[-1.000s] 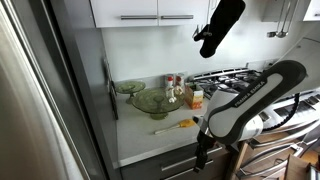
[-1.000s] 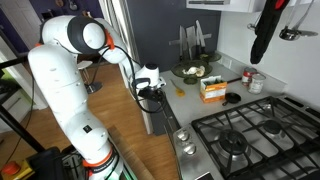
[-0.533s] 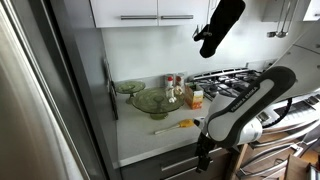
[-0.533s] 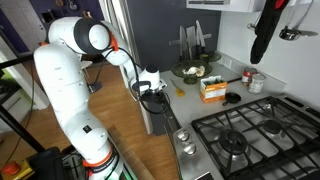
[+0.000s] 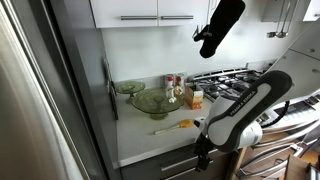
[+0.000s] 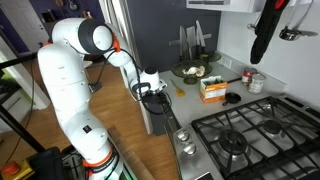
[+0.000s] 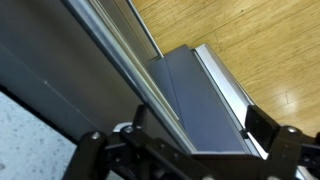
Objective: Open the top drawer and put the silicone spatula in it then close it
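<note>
The hand (image 7: 187, 152) is wide open (fingers (image 7: 90, 150) far apart) at the silver bar handle (image 7: 125, 55) of the dark grey top drawer (image 7: 45, 70); above it lies the yellow-orange silicone spatula (image 5: 176, 125).

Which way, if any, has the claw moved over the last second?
Yes, slightly. In an exterior view the claw has sunk a little lower below the front edge of the white counter, and the arm above it has dropped with it.

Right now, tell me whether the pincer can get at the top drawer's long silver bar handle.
Probably yes. The open pincer sits at the wide dark grey top drawer, jaws spread either side of its long silver bar handle, with nothing visible between. Whether it touches is unclear.
</note>
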`<act>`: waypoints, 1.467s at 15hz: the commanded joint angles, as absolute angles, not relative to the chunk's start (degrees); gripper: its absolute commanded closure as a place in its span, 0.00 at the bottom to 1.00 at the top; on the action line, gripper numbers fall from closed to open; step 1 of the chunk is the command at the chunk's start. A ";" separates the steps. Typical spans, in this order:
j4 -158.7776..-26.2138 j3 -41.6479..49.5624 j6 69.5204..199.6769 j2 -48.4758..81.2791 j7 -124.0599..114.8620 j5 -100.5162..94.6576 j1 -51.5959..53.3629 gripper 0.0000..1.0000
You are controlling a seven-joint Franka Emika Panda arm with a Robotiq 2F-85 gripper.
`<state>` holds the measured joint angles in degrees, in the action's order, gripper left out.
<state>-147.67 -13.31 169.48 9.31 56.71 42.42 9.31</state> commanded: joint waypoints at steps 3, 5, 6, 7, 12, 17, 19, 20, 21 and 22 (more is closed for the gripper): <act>-149.73 -13.13 166.04 7.83 56.79 41.69 9.20 0.00; -149.93 -12.80 164.04 7.38 56.49 41.02 9.20 0.00; -149.77 -12.80 162.76 7.39 56.63 41.11 9.11 0.00; -149.73 -12.68 161.63 7.31 56.30 40.98 9.16 0.00; -150.61 -13.54 154.85 4.62 55.17 40.52 8.29 0.00; -154.10 -12.42 150.05 -4.10 48.89 36.12 9.43 0.00; -154.44 -12.01 148.58 -6.92 45.98 34.44 9.70 0.00; -154.42 -11.73 148.22 -8.02 44.77 33.75 9.95 0.00; -154.21 -11.35 147.83 -8.91 43.04 33.08 10.13 0.00; -153.57 -10.79 147.57 -9.38 41.20 33.71 10.32 0.00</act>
<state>-152.33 -12.48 149.68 -4.88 46.44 34.98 9.30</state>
